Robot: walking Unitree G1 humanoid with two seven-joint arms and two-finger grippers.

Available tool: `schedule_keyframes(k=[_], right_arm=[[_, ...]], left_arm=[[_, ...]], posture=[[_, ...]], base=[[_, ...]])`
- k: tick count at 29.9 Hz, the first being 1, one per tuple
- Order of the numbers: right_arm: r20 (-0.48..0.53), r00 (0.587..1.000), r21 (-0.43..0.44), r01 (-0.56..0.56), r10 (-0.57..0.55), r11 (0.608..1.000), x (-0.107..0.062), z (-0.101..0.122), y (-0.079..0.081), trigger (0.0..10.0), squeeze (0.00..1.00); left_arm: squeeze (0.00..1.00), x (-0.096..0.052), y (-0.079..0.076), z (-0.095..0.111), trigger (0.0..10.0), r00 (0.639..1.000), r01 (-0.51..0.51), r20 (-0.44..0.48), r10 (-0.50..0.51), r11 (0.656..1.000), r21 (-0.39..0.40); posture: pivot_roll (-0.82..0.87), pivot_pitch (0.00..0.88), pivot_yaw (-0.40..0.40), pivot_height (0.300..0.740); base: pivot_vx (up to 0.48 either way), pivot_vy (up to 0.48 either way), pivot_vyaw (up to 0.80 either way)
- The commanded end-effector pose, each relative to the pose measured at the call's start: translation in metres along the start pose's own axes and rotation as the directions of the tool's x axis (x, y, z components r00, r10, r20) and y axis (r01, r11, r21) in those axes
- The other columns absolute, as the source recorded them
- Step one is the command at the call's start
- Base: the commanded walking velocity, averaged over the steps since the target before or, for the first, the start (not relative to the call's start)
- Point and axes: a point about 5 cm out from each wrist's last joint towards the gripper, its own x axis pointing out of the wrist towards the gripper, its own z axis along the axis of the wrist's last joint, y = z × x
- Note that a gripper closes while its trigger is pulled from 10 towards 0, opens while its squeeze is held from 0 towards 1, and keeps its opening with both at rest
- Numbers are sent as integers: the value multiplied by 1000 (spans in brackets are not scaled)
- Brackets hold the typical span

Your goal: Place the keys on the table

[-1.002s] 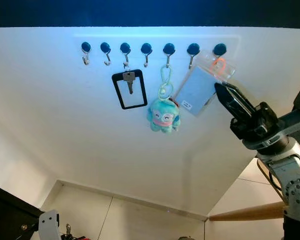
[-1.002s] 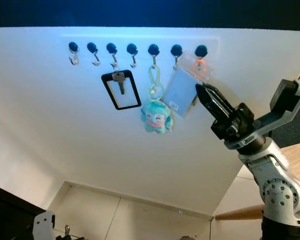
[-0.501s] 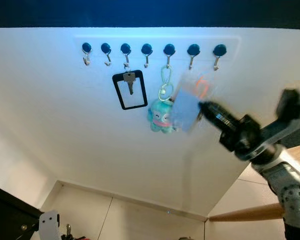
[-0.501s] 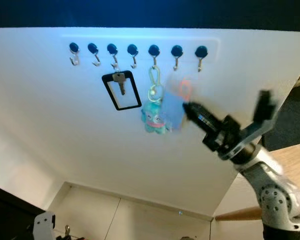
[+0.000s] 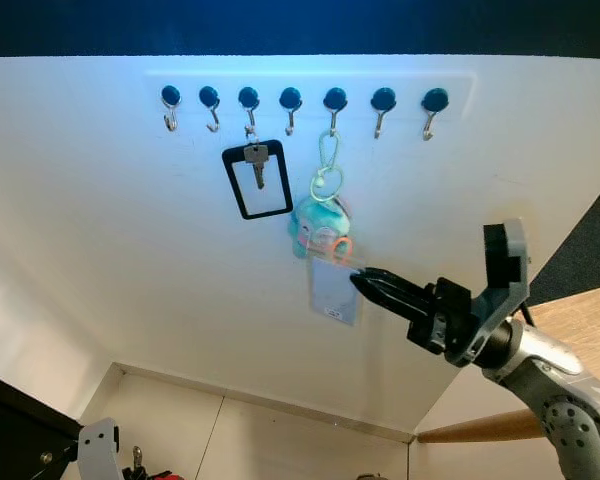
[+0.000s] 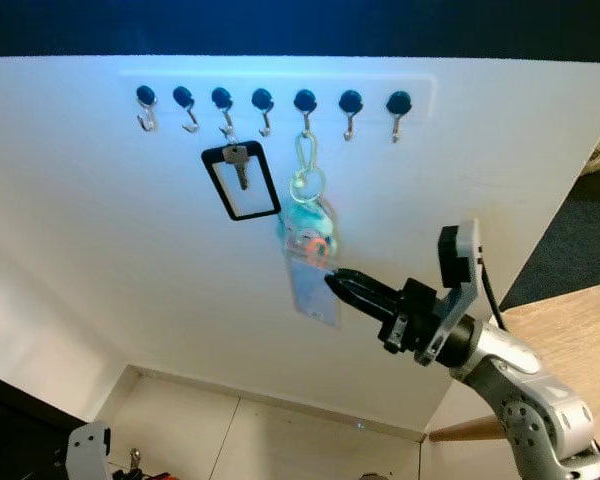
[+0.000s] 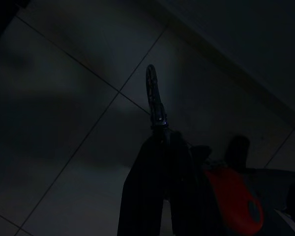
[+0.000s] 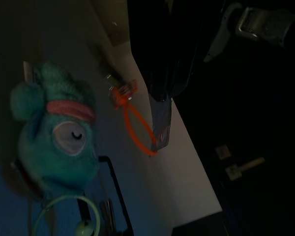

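My right gripper grips the clear plastic card holder with orange loop, at six o'clock below the teal plush keychain; I should carry it level, grip firm, towards the wooden table.

Card holder blurring, partly covering teal plush; left gripper sitting in near darkness.

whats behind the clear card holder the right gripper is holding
The card holder in the right gripper hangs before the white wall; its top overlaps the teal plush keychain, covering the plush's lower part.
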Motion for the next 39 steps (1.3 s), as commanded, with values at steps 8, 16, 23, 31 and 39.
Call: schedule_keyframes(k=[8, 16, 23, 31, 39], right_arm=[[-53, 999, -21, 3, -4, 1000, 7, -12, 0, 10000, 0], [-47, 999, -18, 6, -6, 1000, 9, -13, 0, 10000, 0], [-32, 999, -17, -9, 8, 1000, 9, -12, 2, 10000, 0], [-19, 1000, -18, -1, 0, 1000, 10, -11, 1, 10000, 0], [-14, 1000, -23, 20, -20, 1000, 11, -10, -2, 10000, 0]], left_arm=[[0, -1, 4, -5, 10000, 999, -39, -10, 38, 998, -47], [0, -2, 4, -5, 10000, 999, -36, -11, 36, 999, -36], [0, -1, 4, -4, 10000, 999, -34, -11, 34, 999, -33], [0, -1, 3, -3, 10000, 999, -32, -10, 31, 999, -26], [0, -1, 2, -3, 10000, 1000, -28, -10, 27, 999, -20]], posture=[[-170, 75, 101, 740], [-167, 74, 106, 740], [-167, 74, 108, 740], [-166, 73, 110, 740], [-166, 68, 106, 740]], base=[[0, 0, 0], [-247, 0, 0], [-308, 0, 0], [-325, 0, 0], [-315, 0, 0]])
